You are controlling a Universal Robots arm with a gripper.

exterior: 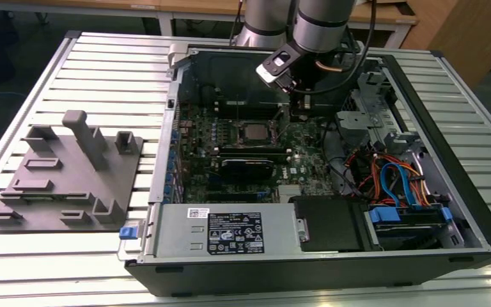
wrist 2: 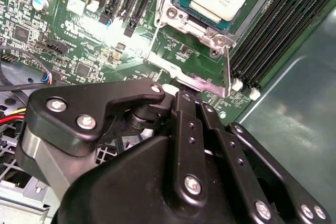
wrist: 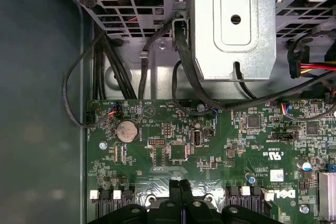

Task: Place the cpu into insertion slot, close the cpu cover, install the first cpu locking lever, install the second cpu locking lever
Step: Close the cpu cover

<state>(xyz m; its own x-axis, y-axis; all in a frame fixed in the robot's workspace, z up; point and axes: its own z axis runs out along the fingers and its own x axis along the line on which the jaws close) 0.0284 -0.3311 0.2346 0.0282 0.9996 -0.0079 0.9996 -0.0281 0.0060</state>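
Exterior view: the tool [exterior: 290, 110] reaches down into the case [exterior: 450, 192], just beside the cpu [exterior: 252, 132]. Second wrist view: the cpu sits seated, the cover [wrist 2: 170, 14] framing it. First wrist view: the fingers [wrist: 176, 195] are pressed together, likely to push rather than to grip.

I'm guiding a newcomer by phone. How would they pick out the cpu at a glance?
Find the open computer case on the slatted table, then the green motherboard inside it. The cpu sits near the board's middle, in a metal-framed socket: a small flat square with a pale silver face, unlike the long black slots flanking it.
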